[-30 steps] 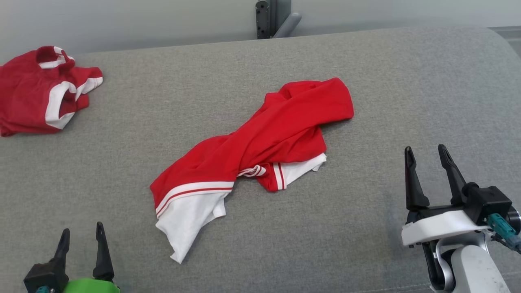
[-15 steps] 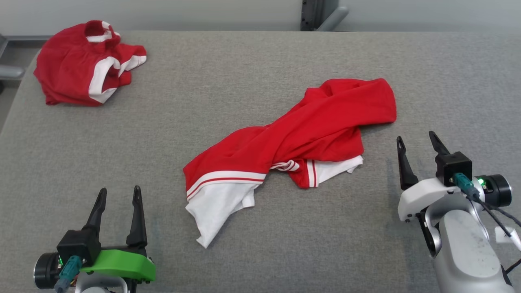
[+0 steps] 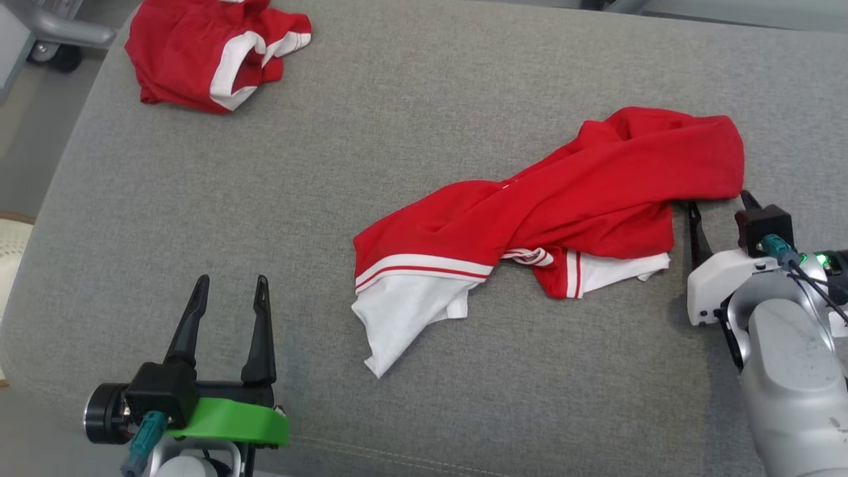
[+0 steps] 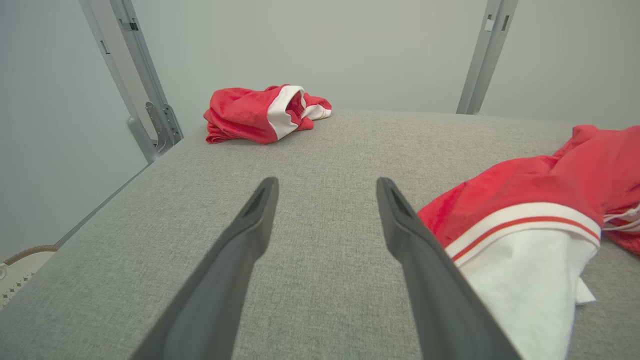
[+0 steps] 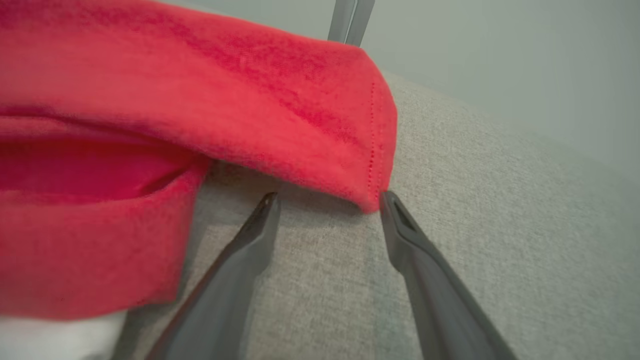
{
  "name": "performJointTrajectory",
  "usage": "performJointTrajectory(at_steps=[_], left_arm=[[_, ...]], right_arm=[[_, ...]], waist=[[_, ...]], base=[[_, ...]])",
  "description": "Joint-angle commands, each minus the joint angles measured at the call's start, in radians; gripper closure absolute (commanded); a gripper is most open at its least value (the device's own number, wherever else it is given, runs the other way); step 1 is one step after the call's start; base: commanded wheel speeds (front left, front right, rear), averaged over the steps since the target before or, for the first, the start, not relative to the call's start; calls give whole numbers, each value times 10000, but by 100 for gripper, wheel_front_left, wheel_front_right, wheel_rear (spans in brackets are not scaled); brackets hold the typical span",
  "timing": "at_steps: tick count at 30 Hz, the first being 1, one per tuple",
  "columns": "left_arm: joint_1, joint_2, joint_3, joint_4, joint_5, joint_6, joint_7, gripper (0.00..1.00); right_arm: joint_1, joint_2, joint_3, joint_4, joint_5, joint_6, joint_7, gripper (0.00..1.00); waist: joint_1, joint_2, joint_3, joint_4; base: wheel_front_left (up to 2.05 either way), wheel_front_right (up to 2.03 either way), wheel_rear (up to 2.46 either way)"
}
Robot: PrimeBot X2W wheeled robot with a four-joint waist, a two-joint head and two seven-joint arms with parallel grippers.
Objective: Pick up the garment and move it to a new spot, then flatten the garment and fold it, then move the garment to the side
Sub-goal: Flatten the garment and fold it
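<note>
The garment [image 3: 563, 212], red with white bands and a white panel, lies crumpled in a long twisted heap on the grey padded surface [image 3: 424, 119], between the two grippers. Its red end sits right at the tips of the right gripper [image 3: 719, 200], whose fingers stand wide apart with nothing between them. In the right wrist view a stitched red corner of the cloth hangs just above the gap, meeting the tip of the finger on that view's right, while a thicker red fold bulges ahead and to the left of the other finger. The white end of the garment lies ahead and to the right of the left gripper [image 3: 232, 279], near it but not touching. That gripper's fingers are also spread wide and empty, pointing along the bare grey fabric. Well ahead of the left gripper, near the far edge of the surface, a second red-and-white garment [image 3: 212, 53] sits bunched in a small pile. Beyond that pile, slanted grey metal posts [image 4: 145, 100] rise against a pale wall.
</note>
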Motion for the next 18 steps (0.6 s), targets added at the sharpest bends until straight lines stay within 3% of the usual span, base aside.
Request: performJointTrajectory(at_steps=[1,3,4,5,6,7,9,18], left_arm=[[51,-17,-105,-132,-71,126,1,0],[86,-18,-224,-260,-22,232,1,0],[94,-18,-265,-315,-4,291,1,0],[106,-19,-307,-361,30,318,1,0],[116,-19,-339,-406,52,372,1,0],[134,-18,-367,-460,69,410,1,0],[167,-18,-419,-561,83,484,0,0],[200,-15,-674,-764,-11,696,1,0]], right_arm=[[-346,-96,-69,164,-116,-6,-38,0],[-589,-153,-136,344,-200,-6,-37,0],[-721,-176,-152,402,-246,-6,-37,9],[-841,-186,-167,427,-274,-6,-37,24],[-932,-188,-180,418,-292,-6,-37,51],[-986,-156,-189,406,-293,-6,-37,62],[-1065,-108,-204,292,-236,-6,-37,100],[-604,264,29,-755,272,-6,-37,100]], waist=[[0,57,455,339],[0,57,578,343],[0,57,631,331],[0,57,674,311],[0,57,695,281],[0,57,700,226],[0,57,687,80],[0,57,350,-919]], base=[[0,0,0],[0,0,0],[0,0,0],[0,0,0],[0,0,0],[0,0,0],[0,0,0],[0,0,0]])
